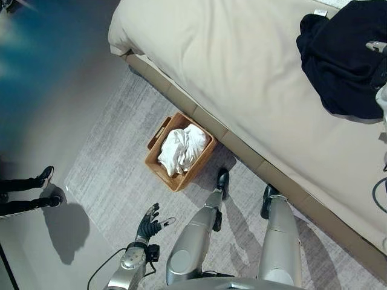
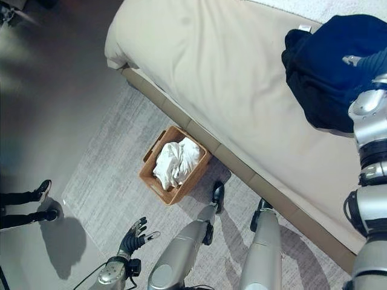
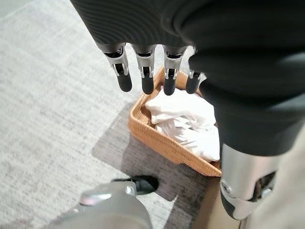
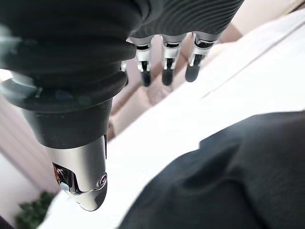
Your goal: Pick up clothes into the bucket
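Observation:
A dark navy garment (image 1: pixel 341 63) lies bunched on the bed's far right part. My right hand (image 2: pixel 363 61) hovers at its right edge, and in the right wrist view its fingers (image 4: pixel 166 71) reach out past the dark cloth (image 4: pixel 228 181), holding nothing. A brown woven basket (image 1: pixel 160 175) stands on the rug beside the bed, with white clothes (image 1: pixel 181 148) piled inside. My left hand (image 1: pixel 148 225) hangs low over the rug, short of the basket, open and empty. The left wrist view shows its fingers (image 3: pixel 147 78) pointing toward the basket (image 3: pixel 162 143).
The large beige bed (image 1: pixel 242 78) runs diagonally across the upper right, its wooden base bordering the grey rug (image 1: pixel 109 175). A person's legs and dark shoes (image 1: pixel 43 178) stand at the left on the smooth floor.

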